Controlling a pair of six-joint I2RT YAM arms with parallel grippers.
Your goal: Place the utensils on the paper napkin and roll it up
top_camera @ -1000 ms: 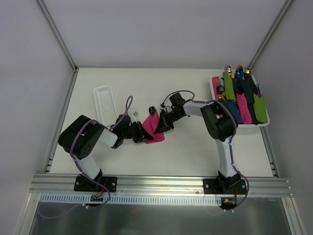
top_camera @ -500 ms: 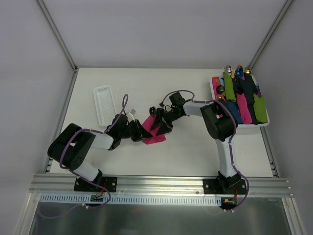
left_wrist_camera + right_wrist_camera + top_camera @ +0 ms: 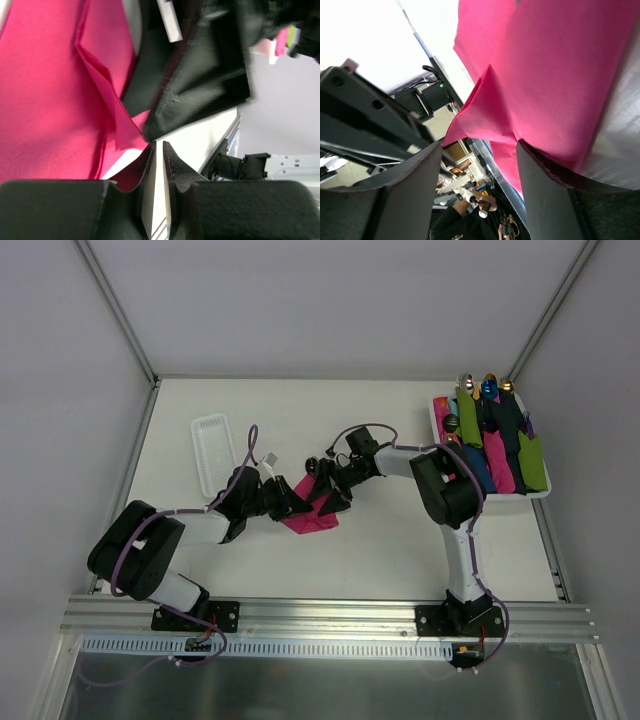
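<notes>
While right tool point(image 3: 479, 150) gapes astride paper napkin point(image 3: 545, 75) edge, left tool point(image 3: 158, 150) sits alongside — nearly shut.

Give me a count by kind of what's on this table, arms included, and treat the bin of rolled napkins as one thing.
Robot arms: 2
Narrow white ridged tray: 1
Loose pink napkin: 1
White bin of rolled napkins: 1
Total: 5

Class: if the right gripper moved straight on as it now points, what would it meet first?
Most likely the paper napkin, just ahead of the open right gripper; depth is unclear.
</notes>
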